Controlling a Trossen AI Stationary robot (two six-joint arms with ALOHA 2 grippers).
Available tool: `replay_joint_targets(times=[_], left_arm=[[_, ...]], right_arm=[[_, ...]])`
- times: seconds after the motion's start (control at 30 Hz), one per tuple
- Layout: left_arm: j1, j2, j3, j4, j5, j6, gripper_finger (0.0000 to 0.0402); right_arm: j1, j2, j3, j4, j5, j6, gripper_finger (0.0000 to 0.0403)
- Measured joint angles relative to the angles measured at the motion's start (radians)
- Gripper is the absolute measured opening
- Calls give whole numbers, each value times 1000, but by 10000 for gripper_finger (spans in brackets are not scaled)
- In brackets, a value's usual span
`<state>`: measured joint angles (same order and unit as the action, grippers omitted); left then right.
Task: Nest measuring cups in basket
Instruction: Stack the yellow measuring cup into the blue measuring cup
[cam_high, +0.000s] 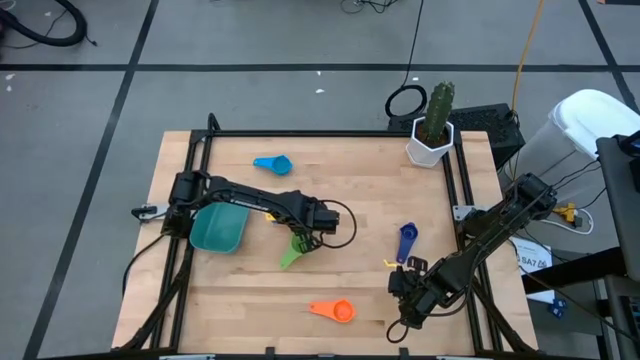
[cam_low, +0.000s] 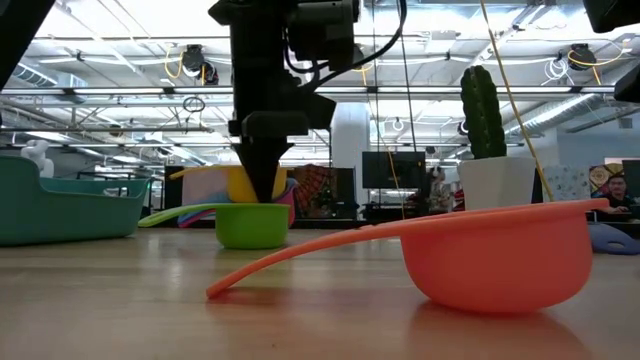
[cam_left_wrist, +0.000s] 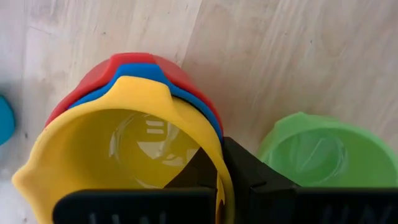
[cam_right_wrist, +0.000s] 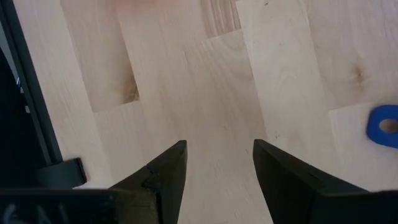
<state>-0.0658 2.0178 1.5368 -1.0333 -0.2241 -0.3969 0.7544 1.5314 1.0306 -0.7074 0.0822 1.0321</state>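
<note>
Left wrist view shows the left gripper (cam_left_wrist: 221, 171) clamped on the rim of a yellow cup (cam_left_wrist: 124, 158) nested in blue and red ones, just beside the green cup (cam_left_wrist: 320, 152); next, probably stacking onto green, then the basket (cam_high: 218, 228); right gripper (cam_right_wrist: 217, 165) waits open; no legible writing.

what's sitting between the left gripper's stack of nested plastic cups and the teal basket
Nothing visible. The left gripper holds the nested yellow, blue and red plastic measuring cups above the green plastic cup; only bare wood separates them from the teal plastic basket.
</note>
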Motion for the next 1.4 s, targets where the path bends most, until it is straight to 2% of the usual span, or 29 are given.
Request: replay_joint_targets(times=[0.47, 0.63, 1.2, 1.4], left_arm=[[0, -55, 2, -4, -13, 3, 8], [11, -58, 2, 0, -45, 26, 8], [39, -55, 1, 61, -46, 87, 8], [41, -55, -62, 110, -46, 89, 19]], right_arm=[[0, 0, 0, 0, 0, -23, 176], [0, 0, 0, 0, 3, -23, 176], [0, 0, 0, 0, 0, 24, 176], [15, 0, 0, 0, -3, 53, 176]])
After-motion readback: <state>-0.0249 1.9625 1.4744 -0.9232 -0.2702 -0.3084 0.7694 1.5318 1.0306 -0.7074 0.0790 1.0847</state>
